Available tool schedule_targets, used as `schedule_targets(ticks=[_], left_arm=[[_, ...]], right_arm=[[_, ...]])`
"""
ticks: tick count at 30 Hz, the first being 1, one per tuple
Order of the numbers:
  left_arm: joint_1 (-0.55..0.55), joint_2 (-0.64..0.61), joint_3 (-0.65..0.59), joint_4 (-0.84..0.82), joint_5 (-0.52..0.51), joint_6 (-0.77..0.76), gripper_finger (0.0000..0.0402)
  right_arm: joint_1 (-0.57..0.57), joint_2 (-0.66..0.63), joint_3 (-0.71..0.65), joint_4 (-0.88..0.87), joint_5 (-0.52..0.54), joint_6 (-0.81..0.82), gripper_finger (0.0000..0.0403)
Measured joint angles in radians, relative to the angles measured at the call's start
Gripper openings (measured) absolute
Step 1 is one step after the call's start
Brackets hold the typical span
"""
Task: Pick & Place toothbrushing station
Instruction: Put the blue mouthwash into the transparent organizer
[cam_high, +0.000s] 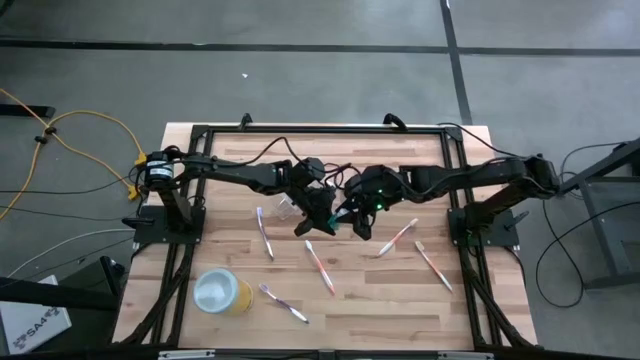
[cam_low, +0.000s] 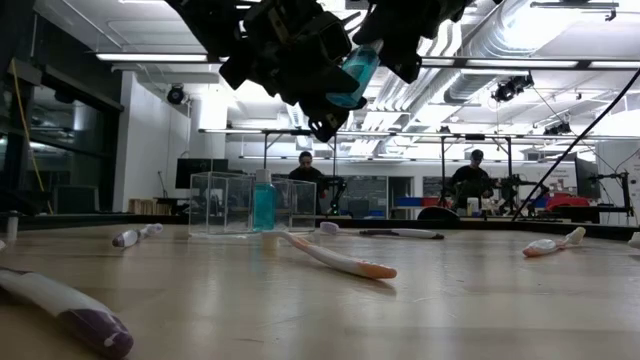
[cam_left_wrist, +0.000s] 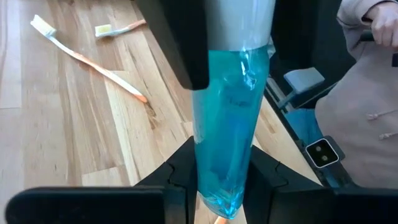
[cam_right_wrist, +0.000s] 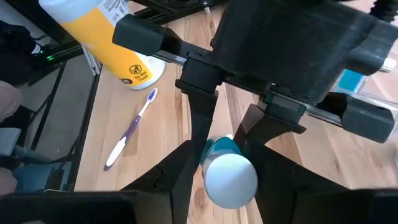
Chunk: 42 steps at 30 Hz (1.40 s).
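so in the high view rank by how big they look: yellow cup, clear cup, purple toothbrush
1. yellow cup, the bulkiest.
2. purple toothbrush: long but very thin.
3. clear cup: partly hidden by the left arm, so places two and three are unsure.

Overall light: even and fairly bright on the tabletop (cam_high: 400, 290) seen from above; the floor around it is duller grey.
Source: ceiling strip lights (cam_low: 160, 57) glow white in the low view, washing out the upper room.
Backlight: against them both arms show as near-black silhouettes; the blue tube (cam_low: 355, 72) glows translucent.
Shadows: soft and short under the toothbrushes.
Glare: a pale sheen on the wood near the low camera.
Focus: the purple toothbrush (cam_low: 65, 308) nearest the lens is blurred; the tube's white cap (cam_right_wrist: 230, 180) is soft in the right wrist view.
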Motion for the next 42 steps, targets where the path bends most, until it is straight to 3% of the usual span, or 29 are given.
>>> schedule_targets(ticks=[42], left_arm=[[-0.016,-0.006,-0.003,0.005,-0.020,0.003,0.0074]], right_arm=[[0.004,0.010,0.001,-0.023,-0.039,0.017,0.0135]])
